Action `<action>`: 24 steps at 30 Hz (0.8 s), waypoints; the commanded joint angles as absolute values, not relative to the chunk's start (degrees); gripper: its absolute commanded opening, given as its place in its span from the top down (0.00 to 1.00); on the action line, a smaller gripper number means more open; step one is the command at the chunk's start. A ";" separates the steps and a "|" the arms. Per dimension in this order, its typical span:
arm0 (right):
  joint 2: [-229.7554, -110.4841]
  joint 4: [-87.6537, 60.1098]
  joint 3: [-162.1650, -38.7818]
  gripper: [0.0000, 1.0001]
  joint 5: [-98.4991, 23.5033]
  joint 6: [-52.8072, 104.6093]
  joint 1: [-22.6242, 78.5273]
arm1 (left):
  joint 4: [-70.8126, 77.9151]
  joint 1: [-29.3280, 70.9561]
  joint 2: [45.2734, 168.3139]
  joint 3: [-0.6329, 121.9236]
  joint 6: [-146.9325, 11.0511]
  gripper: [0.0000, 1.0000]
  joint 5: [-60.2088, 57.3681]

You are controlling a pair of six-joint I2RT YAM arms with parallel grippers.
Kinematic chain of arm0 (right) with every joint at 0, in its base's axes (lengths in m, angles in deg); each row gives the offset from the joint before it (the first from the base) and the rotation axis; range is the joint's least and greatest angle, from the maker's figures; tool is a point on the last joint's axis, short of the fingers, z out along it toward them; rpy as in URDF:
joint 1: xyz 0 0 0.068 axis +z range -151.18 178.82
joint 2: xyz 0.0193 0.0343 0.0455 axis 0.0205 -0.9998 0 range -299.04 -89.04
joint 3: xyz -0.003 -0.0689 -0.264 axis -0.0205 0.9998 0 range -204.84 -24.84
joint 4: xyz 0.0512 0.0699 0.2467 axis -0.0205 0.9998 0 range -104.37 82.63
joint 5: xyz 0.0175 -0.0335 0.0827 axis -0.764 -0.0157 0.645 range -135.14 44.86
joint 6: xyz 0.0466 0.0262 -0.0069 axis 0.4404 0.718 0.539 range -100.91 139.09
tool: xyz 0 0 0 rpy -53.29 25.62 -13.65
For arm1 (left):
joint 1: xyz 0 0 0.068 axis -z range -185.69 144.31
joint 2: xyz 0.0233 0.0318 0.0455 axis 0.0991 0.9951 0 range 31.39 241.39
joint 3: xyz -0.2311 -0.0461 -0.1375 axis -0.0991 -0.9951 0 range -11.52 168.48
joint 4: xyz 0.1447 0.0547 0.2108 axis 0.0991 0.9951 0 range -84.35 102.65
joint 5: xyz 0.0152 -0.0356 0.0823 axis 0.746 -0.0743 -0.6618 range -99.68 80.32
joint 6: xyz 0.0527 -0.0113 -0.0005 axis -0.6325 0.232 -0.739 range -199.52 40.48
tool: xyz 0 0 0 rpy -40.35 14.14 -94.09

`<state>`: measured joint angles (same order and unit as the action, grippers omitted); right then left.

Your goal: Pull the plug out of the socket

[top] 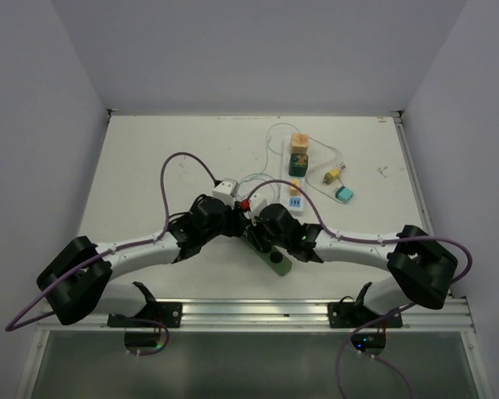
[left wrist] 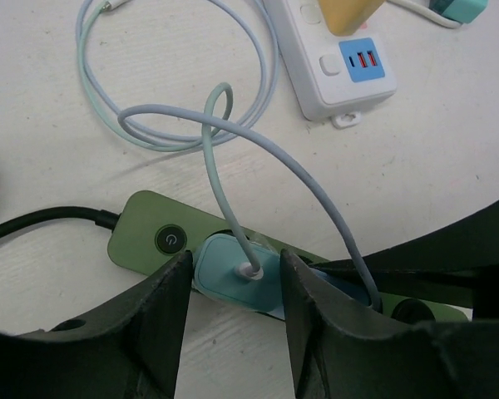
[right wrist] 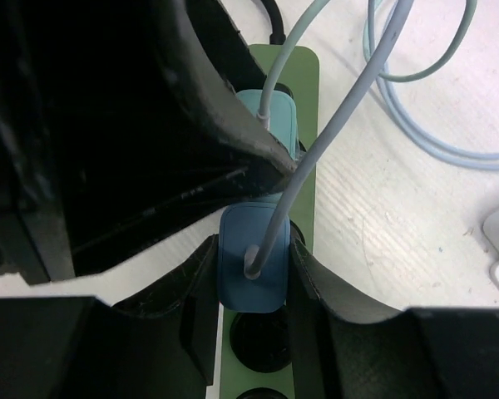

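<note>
A green power strip [left wrist: 141, 235] lies on the white table, also seen in the top view [top: 279, 263] and the right wrist view [right wrist: 303, 79]. A light teal plug [left wrist: 224, 270] and a darker blue plug [right wrist: 251, 266] sit side by side in its sockets, each with a pale cable rising from it. My left gripper [left wrist: 234, 278] has its fingers against both sides of the light teal plug. My right gripper [right wrist: 251, 253] is shut on the blue plug, fingers pressed on its two sides. In the top view both grippers meet over the strip.
A white power strip [left wrist: 333, 71] with USB ports and a yellow plug lies just beyond, also in the top view [top: 294, 189]. Looped pale cables [left wrist: 150, 125] lie on the table. A black cord [left wrist: 41, 223] leaves the green strip. A teal adapter [top: 344, 194] lies at the right.
</note>
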<state>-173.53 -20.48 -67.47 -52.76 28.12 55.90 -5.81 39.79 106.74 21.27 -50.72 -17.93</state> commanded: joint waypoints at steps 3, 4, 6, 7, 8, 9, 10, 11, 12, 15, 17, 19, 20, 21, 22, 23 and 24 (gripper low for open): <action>-167.00 -22.89 -65.36 1.00 -46.55 26.82 54.29 | -11.22 41.07 108.47 18.28 -51.04 0.57 -22.07; -165.95 -23.15 -64.66 1.00 -46.28 27.17 53.50 | -11.39 41.07 108.38 17.92 -50.61 0.60 -22.16; -165.07 -23.33 -63.78 1.00 -45.32 27.96 52.53 | -12.18 41.07 107.94 16.96 -49.99 0.68 -22.25; -164.19 -23.68 -63.51 1.00 -45.40 28.40 51.39 | -13.06 41.16 107.68 16.52 -49.73 0.69 -22.16; -163.75 -24.12 -63.25 1.00 -42.97 28.75 50.69 | -13.41 41.25 107.50 16.17 -49.46 0.71 -22.16; -163.40 -24.56 -62.64 1.00 -41.81 29.62 49.29 | -13.77 41.25 107.59 15.64 -49.20 0.75 -22.08; -162.96 -25.26 -62.46 1.00 -41.10 30.07 48.75 | -14.46 41.42 107.59 15.37 -49.20 0.76 -21.90; -162.35 -25.44 -62.28 1.00 -40.57 30.25 48.40 | -14.73 41.60 107.85 15.20 -49.11 0.78 -21.99; -162.08 -25.62 -62.11 1.00 -40.13 30.68 47.96 | -14.91 41.77 107.94 14.85 -49.02 0.79 -22.16; -161.64 -25.71 -62.28 1.00 -39.08 31.56 46.55 | -15.44 42.56 108.82 13.97 -48.76 0.82 -23.30; -161.81 -25.18 -62.54 1.00 -39.07 32.00 45.76 | -15.53 43.27 109.26 13.35 -48.15 0.84 -24.18; -161.81 -23.69 -63.33 1.00 -41.01 32.01 45.67 | -17.10 43.44 109.26 11.42 -47.01 0.84 -24.01; -161.81 -23.68 -63.42 1.00 -41.01 31.57 45.76 | -17.72 43.45 109.35 10.72 -46.74 0.84 -23.66; -161.73 -23.68 -63.42 1.00 -41.01 30.78 45.76 | -18.07 43.45 109.35 9.84 -46.30 0.85 -23.57; -161.72 -23.68 -63.34 1.00 -41.70 30.17 46.37 | -18.34 43.45 109.52 9.57 -46.04 0.86 -23.48; -161.72 -23.34 -63.42 1.00 -43.10 28.94 47.24 | -18.17 43.45 110.13 9.66 -45.86 0.87 -23.83; -161.99 -22.64 -64.03 1.00 -44.77 25.97 48.47 | -17.90 43.45 110.57 9.74 -45.86 0.89 -24.18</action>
<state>-165.33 -19.91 -61.46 -40.01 29.35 47.49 -24.43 43.53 107.90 12.86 -46.99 -21.30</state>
